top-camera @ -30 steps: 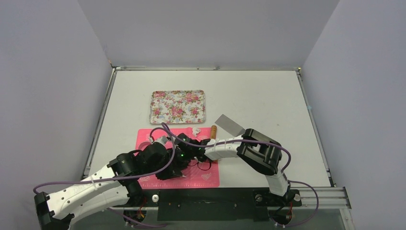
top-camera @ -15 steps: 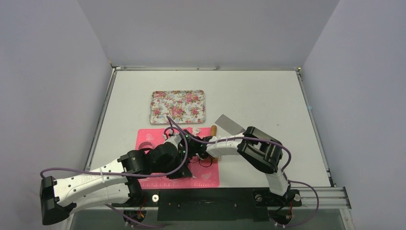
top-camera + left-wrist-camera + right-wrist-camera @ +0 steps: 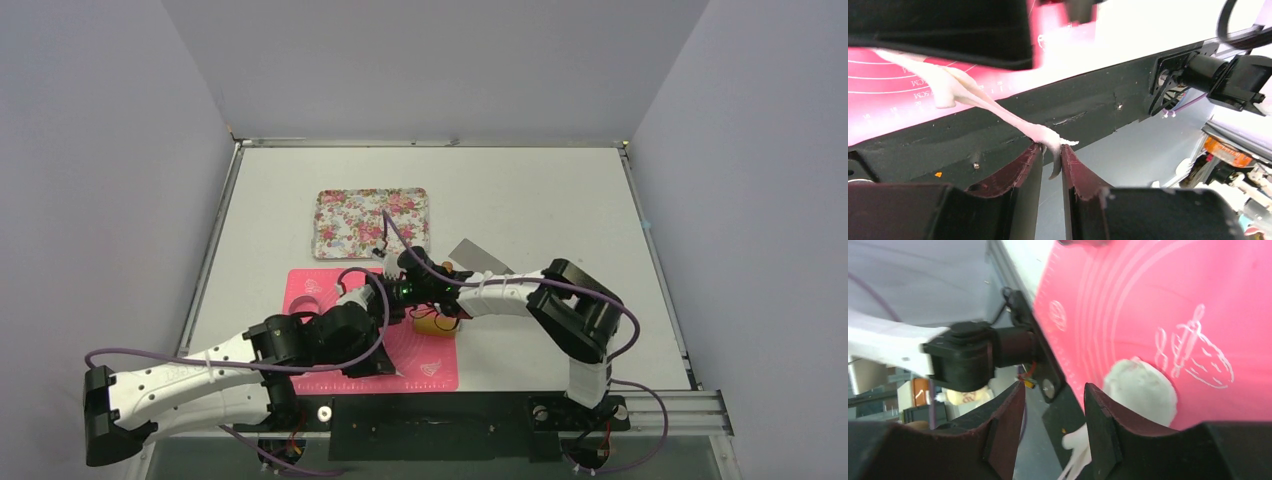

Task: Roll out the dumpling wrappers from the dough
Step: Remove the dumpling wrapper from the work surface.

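A round, flat white dumpling wrapper [image 3: 1140, 390] lies on the pink mat [image 3: 1158, 295] beside its printed rolling-pin drawing. My left gripper [image 3: 1050, 150] is shut on a stretched strand of white dough scrap [image 3: 973, 95]. The strand runs from the mat [image 3: 878, 95] out over the table's black front edge. In the top view the left gripper [image 3: 385, 362] is at the mat's near edge. My right gripper [image 3: 1053, 425] is open above the mat, with a bit of dough strand [image 3: 1075, 452] showing between its fingers. In the top view it [image 3: 392, 296] is over the far side of the mat [image 3: 320, 290].
A floral tray [image 3: 372, 222] stands behind the mat. A metal scraper [image 3: 480, 258] with an orange handle lies at the mat's far right corner. A yellowish thing [image 3: 435, 322] sits under my right forearm. The arms cross closely over the mat.
My left gripper has moved right along the mat's near edge, drawing the dough strand out. My right gripper has lifted and moved toward the far side of the mat.
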{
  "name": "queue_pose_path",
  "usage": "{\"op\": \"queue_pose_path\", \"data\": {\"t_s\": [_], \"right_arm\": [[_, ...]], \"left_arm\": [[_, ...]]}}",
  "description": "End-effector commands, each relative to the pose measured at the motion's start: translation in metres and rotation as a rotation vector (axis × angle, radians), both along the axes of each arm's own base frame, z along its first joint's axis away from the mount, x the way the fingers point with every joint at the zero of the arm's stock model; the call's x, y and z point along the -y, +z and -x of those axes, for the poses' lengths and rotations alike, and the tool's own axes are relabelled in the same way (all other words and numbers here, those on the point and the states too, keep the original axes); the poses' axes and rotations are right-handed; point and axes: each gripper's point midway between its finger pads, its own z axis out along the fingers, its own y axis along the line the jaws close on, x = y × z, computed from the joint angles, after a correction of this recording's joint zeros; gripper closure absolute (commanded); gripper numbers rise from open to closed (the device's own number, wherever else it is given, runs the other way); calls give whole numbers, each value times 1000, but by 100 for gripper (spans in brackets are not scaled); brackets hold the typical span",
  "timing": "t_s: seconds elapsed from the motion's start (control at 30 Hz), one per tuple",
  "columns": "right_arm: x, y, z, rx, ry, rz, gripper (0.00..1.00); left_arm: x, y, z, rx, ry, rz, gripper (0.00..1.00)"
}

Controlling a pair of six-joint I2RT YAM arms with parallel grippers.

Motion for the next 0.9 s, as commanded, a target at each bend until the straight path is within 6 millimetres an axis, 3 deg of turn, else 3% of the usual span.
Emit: {"op": "queue_pose_path", "data": {"t_s": [0.0, 0.13, 0.23, 0.33, 0.53, 0.7, 0.87], "right_arm": [[-6, 76, -5, 90, 28, -227, 56], [6, 71, -10, 104, -3, -195, 55], [24, 45, -18, 189, -32, -74, 53], [57, 12, -28, 284, -79, 132, 50], [96, -15, -23, 328, -95, 273, 48], [102, -6, -18, 352, -100, 243, 47], [108, 5, -15, 444, -84, 233, 47]], "left_arm": [[-16, -3, -2, -12, 107, 2, 82], [-43, -17, -7, -31, 237, -78, 82], [-56, -23, -10, -47, 322, -131, 82], [-64, -27, -12, -56, 362, -172, 82], [-88, -48, -6, -121, 425, -316, 79], [-80, -60, -20, -124, 441, -325, 68], [-76, -79, -36, -162, 451, -326, 67]]}}
